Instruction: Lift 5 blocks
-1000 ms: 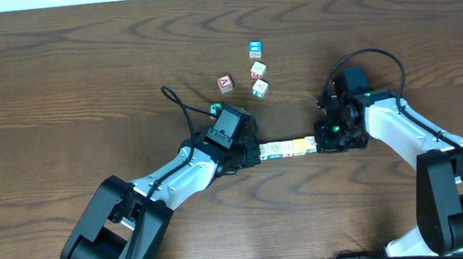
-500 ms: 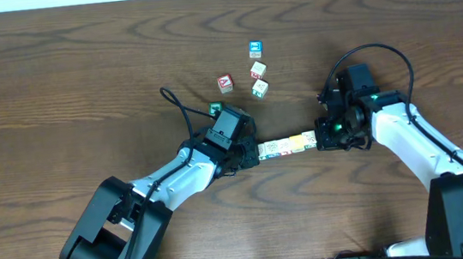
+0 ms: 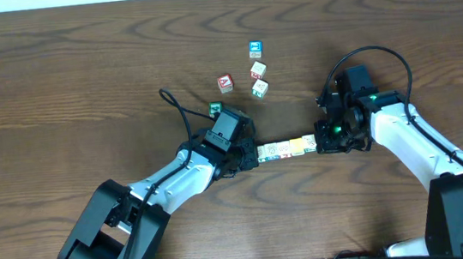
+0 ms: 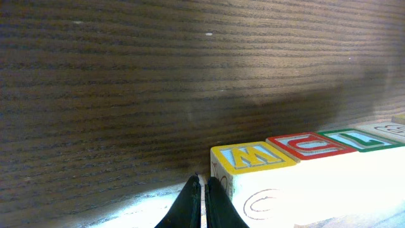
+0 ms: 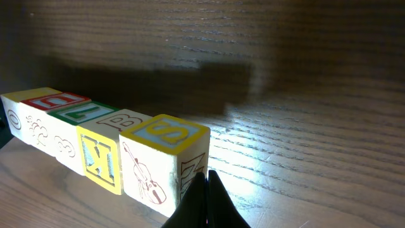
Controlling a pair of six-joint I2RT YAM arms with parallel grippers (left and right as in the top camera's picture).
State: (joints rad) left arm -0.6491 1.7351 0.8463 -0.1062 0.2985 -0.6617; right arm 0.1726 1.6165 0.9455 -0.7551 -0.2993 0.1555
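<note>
L end effector (image 3: 250, 154) & R end effector (image 3: 322, 142) (both pressed together) sandwich blocks (image 3: 286, 148).

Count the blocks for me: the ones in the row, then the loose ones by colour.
blocks in the row: 5
loose red-faced block: 1
loose blue-faced block: 1
loose green-faced block: 1
loose cream blocks: 2
Total: 10
</note>
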